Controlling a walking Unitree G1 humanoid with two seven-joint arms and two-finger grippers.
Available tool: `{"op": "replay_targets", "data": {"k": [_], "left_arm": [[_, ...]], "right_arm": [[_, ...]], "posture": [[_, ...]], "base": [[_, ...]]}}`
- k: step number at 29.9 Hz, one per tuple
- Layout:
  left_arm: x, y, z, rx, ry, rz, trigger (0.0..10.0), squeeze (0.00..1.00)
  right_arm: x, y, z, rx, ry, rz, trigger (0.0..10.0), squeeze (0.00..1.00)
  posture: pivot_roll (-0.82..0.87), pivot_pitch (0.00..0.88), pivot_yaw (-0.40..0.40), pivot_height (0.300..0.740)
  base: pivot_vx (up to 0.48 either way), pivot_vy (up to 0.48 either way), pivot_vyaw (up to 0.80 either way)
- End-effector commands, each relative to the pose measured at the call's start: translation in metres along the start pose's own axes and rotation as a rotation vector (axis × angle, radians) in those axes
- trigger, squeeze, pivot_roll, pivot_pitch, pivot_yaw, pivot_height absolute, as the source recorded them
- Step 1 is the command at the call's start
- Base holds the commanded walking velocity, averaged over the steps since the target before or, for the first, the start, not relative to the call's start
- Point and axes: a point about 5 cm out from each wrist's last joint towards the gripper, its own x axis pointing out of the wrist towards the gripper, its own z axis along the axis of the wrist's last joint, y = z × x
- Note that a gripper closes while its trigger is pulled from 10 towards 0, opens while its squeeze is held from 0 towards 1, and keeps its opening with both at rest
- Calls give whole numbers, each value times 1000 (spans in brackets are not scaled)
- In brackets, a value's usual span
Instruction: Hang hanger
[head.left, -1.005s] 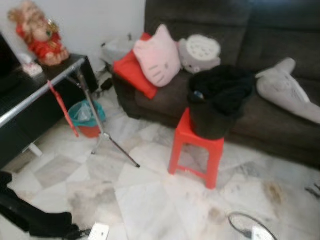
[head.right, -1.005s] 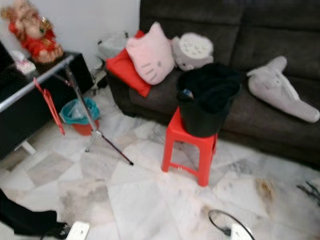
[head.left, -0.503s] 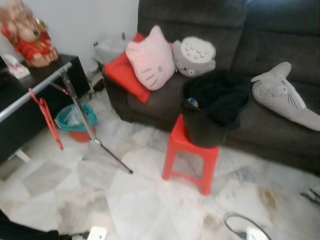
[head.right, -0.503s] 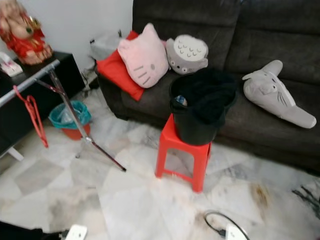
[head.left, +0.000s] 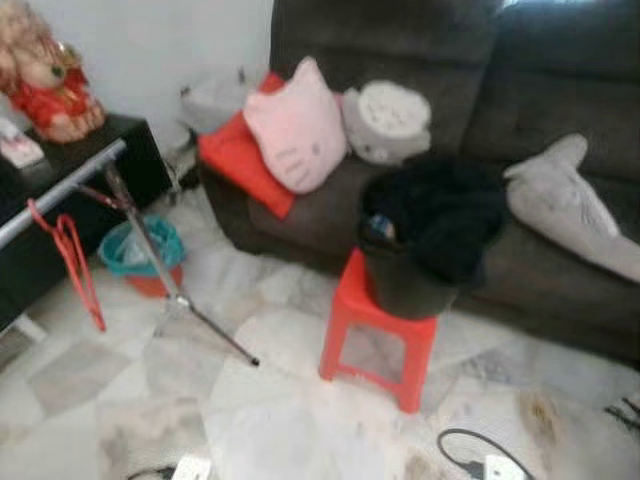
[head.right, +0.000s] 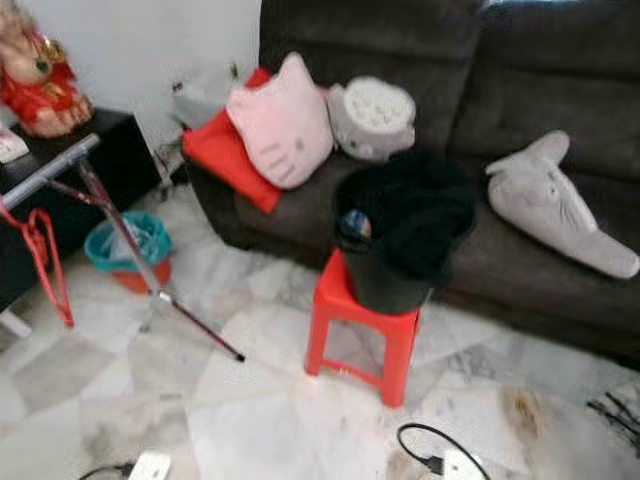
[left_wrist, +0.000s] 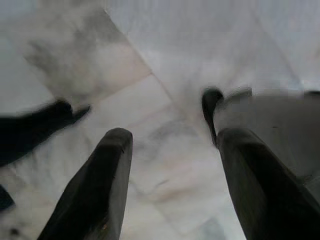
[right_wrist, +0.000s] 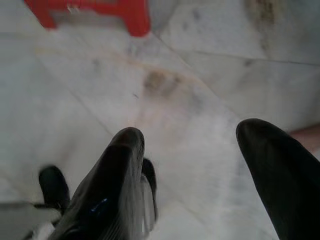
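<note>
While both grippers (left_wrist: 170, 145) (right_wrist: 200, 145) hang released over floor, thin red hanger (head.left: 66, 255) dangles from silver rail (head.left: 60, 190).

A home living room: dark sofa (head.left: 520, 90) with plush cushions (head.left: 295, 125)

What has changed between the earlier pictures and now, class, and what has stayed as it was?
Only the camera has shifted: the scene slides a little as the robot moves, and the dark shape at the lower left edge has left the picture. The red hanger hangs on the silver rail as before. The black bucket sits on the red stool unchanged. Both grippers, left gripper and right gripper, hang open over the floor.
</note>
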Motion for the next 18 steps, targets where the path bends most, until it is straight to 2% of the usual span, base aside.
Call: {"op": "replay_targets", "data": {"k": [1,18], "left_arm": [[1,-5,3,18,-6,-14,10000,0],[1,-5,3,12,-7,-13,10000,0]], "right_arm": [[-1,-9,-5,12,13,-25,10000,0],[-1,-9,-5,13,14,-23,10000,0]], "posture": [[-9,0,43,740],[-7,0,44,740]], "base": [[285,0,0],[282,0,0]]}}
